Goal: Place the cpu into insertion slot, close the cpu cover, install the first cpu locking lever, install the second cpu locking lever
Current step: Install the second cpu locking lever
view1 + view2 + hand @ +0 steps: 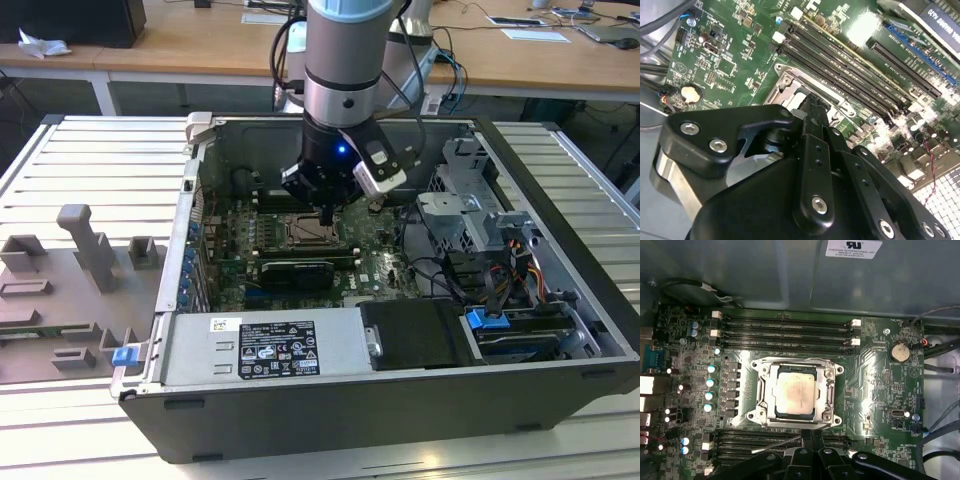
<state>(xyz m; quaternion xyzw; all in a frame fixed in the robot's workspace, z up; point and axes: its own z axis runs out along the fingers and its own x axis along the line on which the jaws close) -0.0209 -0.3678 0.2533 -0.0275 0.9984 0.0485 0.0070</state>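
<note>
Just below my hand (807, 440), the cpu (795, 394) sits in the insertion slot (765, 390) under the cpu cover (797, 363). Fingers look pinched together, holding nothing; I'd press the lever slowly, square.

This is a robotics lab or electronics workshop. An opened computer case (400, 330) lies on a ribbed aluminium bench (90, 160) beside grey fixture blocks (85, 245). Behind stand wooden desks (200, 50) strewn with cables and papers.
</note>
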